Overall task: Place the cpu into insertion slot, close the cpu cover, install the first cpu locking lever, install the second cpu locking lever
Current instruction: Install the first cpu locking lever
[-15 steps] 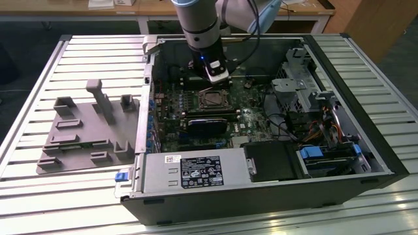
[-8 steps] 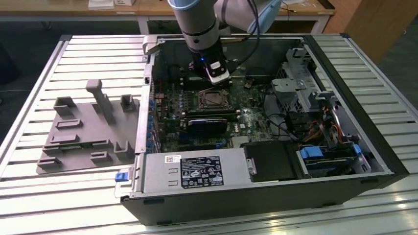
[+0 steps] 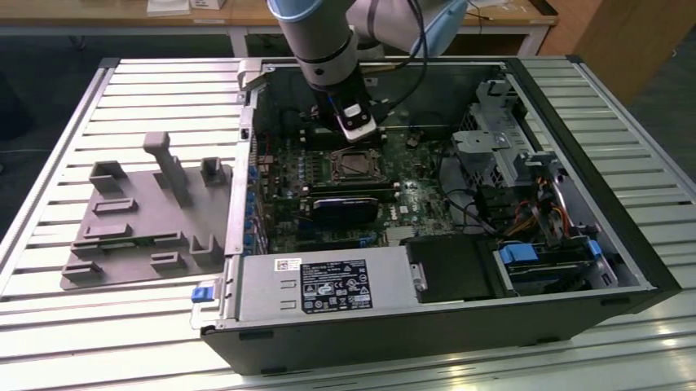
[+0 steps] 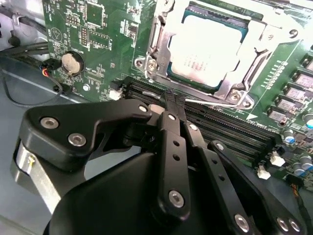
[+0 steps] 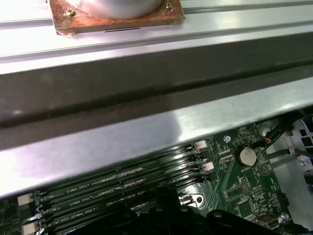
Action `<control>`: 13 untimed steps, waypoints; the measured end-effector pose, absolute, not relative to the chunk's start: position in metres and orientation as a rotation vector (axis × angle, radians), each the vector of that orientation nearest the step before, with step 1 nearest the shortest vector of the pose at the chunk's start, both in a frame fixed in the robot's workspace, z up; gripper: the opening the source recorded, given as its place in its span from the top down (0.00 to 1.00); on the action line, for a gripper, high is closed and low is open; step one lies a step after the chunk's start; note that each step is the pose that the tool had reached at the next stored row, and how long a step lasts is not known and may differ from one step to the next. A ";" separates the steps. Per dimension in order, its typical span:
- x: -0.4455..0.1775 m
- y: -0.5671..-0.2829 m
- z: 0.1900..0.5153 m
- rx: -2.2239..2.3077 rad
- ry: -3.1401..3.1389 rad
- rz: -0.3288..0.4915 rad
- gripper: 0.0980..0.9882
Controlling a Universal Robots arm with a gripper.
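Second wrist view: gripper [image 4: 170, 99] pinched shut, tips touching locking lever [image 4: 215, 103] beside closed cpu cover [image 4: 157, 41]; lever step seemingly running, needing downward push.

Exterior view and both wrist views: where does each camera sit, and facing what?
Exterior view: off the grey robot arm, above, looking down into the open black computer case, where that arm reaches in.
Second wrist view: behind the black jaws, tips together, facing the pale silver square cpu on the green circuit board.
First wrist view: riding the arm, facing long black memory slots beside a grey metal case wall; the jaws' dark base shows.
Shared: both wrist views show the round silver coin battery.
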State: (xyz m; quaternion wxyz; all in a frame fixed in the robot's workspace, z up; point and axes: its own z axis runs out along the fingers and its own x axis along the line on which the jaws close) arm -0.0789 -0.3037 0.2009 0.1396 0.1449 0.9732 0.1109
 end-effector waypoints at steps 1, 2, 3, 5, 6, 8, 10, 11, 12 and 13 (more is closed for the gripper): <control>-0.079 -0.304 0.201 0.420 2.812 0.320 0.99; -0.079 -0.304 0.200 0.422 2.812 0.319 0.99; -0.079 -0.303 0.200 0.424 2.811 0.319 0.99; -0.079 -0.302 0.200 0.427 2.811 0.319 0.99; -0.079 -0.302 0.200 0.428 2.810 0.319 0.99; -0.079 -0.301 0.199 0.434 2.809 0.318 0.99; -0.079 -0.301 0.199 0.438 2.808 0.317 0.99; -0.079 -0.301 0.199 0.441 2.808 0.316 0.99; -0.079 -0.301 0.198 0.445 2.807 0.315 0.99; -0.079 -0.300 0.198 0.450 2.806 0.314 0.99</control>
